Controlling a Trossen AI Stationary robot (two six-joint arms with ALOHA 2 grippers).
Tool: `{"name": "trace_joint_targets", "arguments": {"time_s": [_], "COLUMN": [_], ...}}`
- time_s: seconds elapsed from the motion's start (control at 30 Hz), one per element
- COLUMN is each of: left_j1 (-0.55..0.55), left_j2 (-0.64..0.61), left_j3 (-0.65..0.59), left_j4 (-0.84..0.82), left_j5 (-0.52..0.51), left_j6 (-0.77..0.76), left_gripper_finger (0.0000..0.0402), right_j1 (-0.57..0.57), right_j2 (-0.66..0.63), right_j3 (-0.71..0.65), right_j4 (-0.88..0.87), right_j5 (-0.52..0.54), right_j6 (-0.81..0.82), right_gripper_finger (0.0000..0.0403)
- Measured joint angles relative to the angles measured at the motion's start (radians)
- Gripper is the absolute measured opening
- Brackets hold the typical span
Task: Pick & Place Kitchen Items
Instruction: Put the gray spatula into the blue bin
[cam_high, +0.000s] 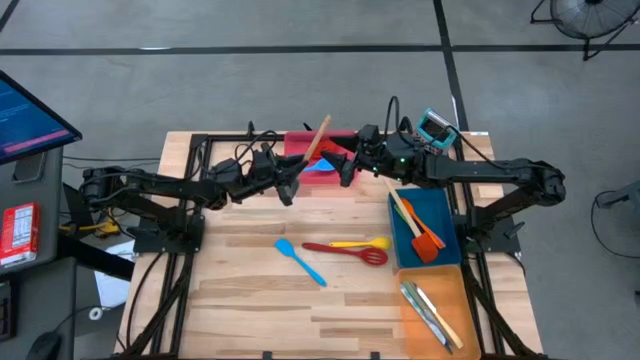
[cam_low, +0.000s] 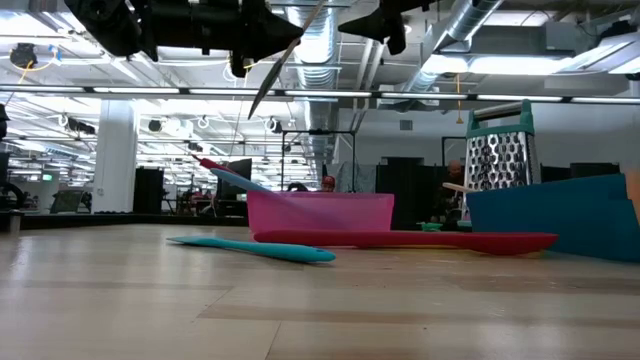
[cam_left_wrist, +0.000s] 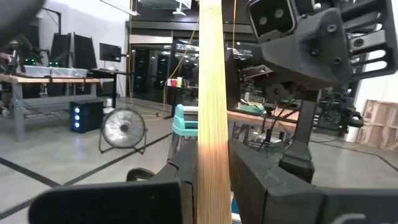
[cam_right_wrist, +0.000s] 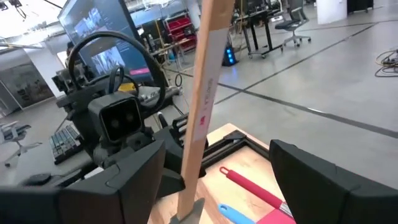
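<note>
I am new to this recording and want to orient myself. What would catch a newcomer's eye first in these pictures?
First, the wooden utensil held up in the air over the red tray at the far edge of the table: the left tool is shut on its handle, and the right tool waits open around it, as for a handover. Next, the blue spatula, the red slotted spoon and the yellow spoon lying loose mid-table.

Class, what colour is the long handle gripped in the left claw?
Pale wood colour: the wooden handle in the left claw, clearest in the left wrist view.
</note>
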Motion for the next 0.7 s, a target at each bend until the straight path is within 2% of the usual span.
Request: {"name": "trace_joint_targets", "arguments": {"time_s": [0.27,0.7], "left_j1": [-0.005,-0.026], "left_j2": [0.0,0.01], "left_j3": [0.0,0.01], "left_j4": [-0.003,-0.058], "left_j5": [-0.022,-0.021], "left_j6": [0.079,0.082], "left_gripper_finger": [0.0049,0.0049], "right_j1": [-0.01,-0.024], "right_j2": [0.0,0.0], "right_j3": [0.0,0.0], "right_j4": [0.039,0.043], "right_j5": [0.0,0.003], "right_j6": [-0.005,-0.005], "right_gripper_finger": [0.0286,0.0286]}}
